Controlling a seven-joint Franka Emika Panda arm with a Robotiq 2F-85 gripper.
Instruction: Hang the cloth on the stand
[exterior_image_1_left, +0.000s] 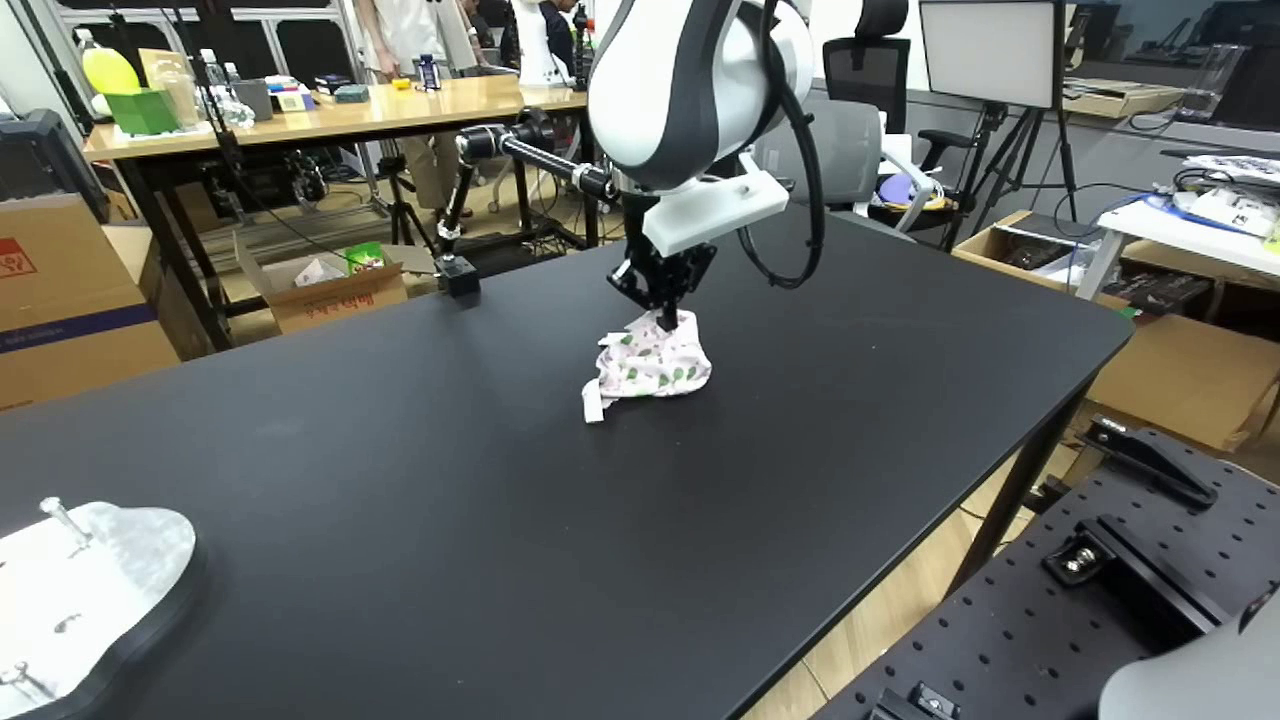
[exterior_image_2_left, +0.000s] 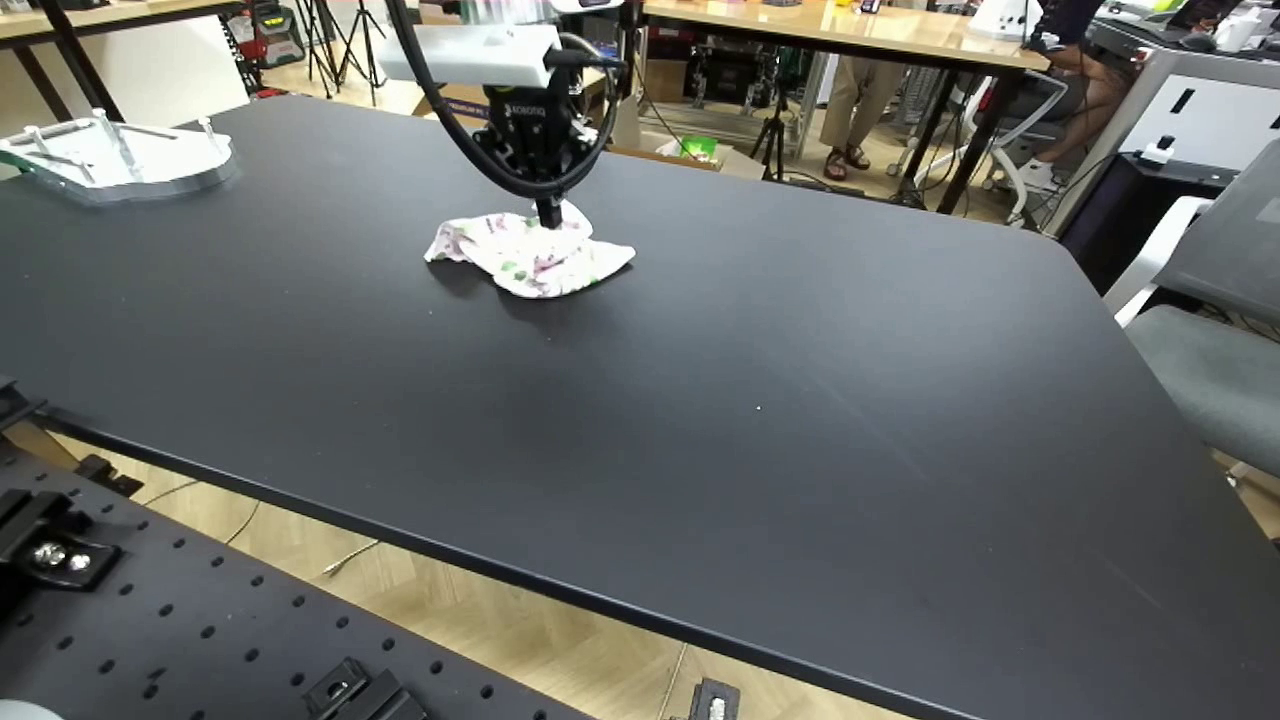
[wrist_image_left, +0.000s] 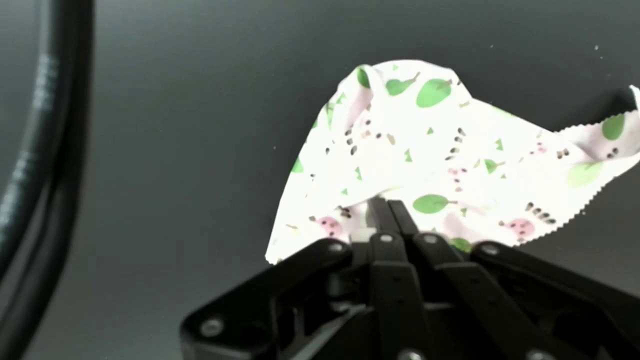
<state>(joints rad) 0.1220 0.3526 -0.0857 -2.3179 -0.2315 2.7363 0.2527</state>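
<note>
Wrist view: apparently pinching crumpled white leaf-print cloth in black fingers. Not yet hung; must reach white pegged stand near edge of black worktop.

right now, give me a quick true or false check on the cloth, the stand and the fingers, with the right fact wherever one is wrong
1. The cloth is printed with green leaf shapes. True.
2. The stand, with pegs on it, rests on the black table. True.
3. The cloth already hangs from one of the pegs. False: it is bunched at the fingers, apart from the stand.
4. The cloth shows in the wrist view. True.
5. The fingers are spread wide. False: they are closed on the cloth.
6. The wrist view shows the stand too. False: only the exterior views show it.
</note>
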